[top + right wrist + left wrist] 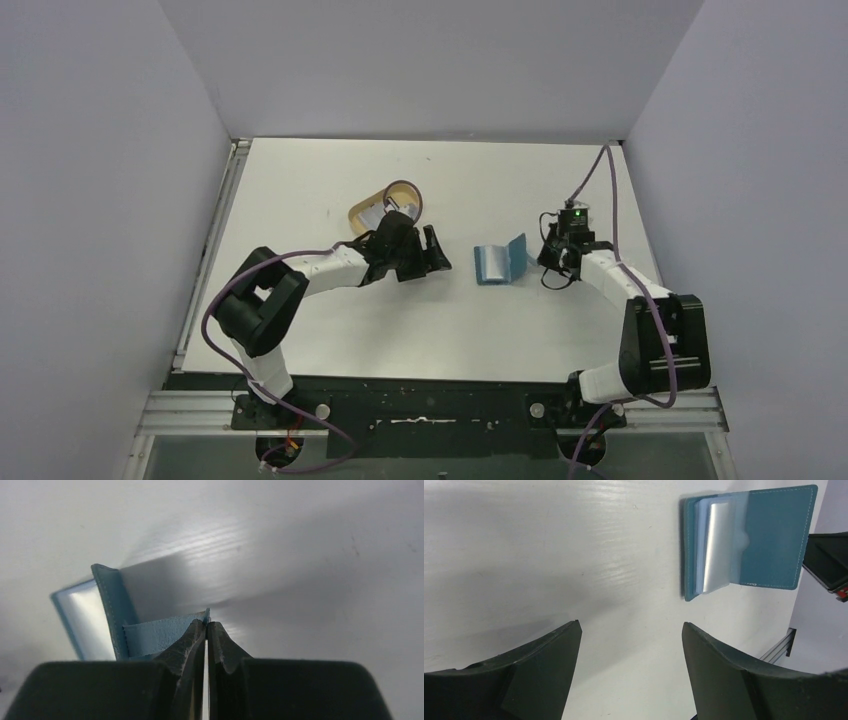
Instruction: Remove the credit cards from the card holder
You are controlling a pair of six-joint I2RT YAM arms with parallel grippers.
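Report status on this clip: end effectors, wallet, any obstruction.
Left end effector open, empty, short of wallet. Right end effector shut on wallet strap. Card inside wallet. Nothing in between.

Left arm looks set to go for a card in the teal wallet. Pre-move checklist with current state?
1. Right gripper clamped on the small teal-blue folding card holder: ok, jaws shut on the end of its strap.
2. Card holder open, inside facing the left arm: ok.
3. Card to grab: ok, a silvery-grey flat card shows inside it.
4. Left gripper open and empty: ok.
5. Left gripper lined up with the card: not ok, the card holder sits up and to the right of the finger gap in the left wrist view.
6. Number of cards inside: cannot tell.
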